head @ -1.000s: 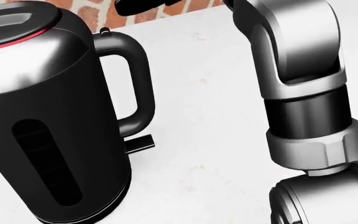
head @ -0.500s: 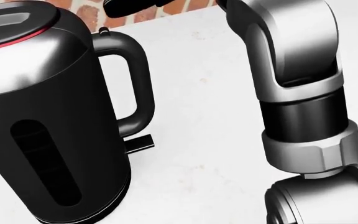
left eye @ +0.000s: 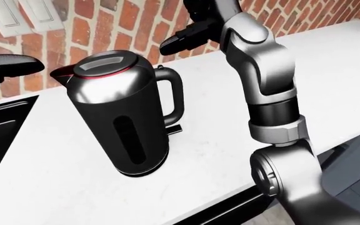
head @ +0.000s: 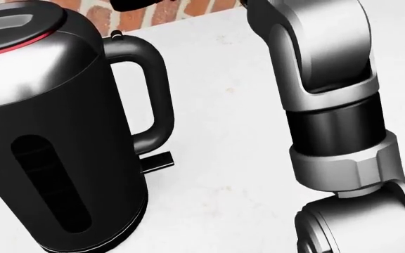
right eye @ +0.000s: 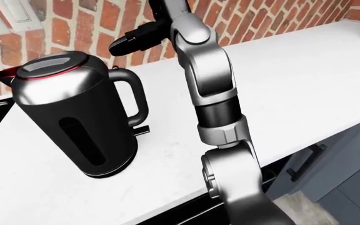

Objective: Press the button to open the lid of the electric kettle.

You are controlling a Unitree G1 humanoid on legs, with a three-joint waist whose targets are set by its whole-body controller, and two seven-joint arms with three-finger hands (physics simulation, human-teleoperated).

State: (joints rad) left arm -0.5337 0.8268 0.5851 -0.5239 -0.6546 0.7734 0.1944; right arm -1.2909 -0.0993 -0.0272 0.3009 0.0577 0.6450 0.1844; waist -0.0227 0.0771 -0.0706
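The right arm point(left eye: 267, 93) rises from the lower right of the left-eye view, elbow low, forearm steep toward the top centre. Its right hand point(left eye: 189, 37) sits at the top, dark fingers point(left eye: 173, 44) stretched out toward the left, not closed on anything. The left hand point(left eye: 11, 63) shows at the left edge, fingers pointing right.

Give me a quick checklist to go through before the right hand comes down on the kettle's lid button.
1. Electric kettle upright on the white counter: ok.
2. Lid shut, red ring seated: ok, not yet opened.
3. Button at the top of the handle uncovered: ok.
4. Right hand over the button: not ok, it hangs above and to the right of it in the left-eye view, apart.
5. Right hand's finger pose: cannot tell.
6. Left hand apart from the kettle: ok.
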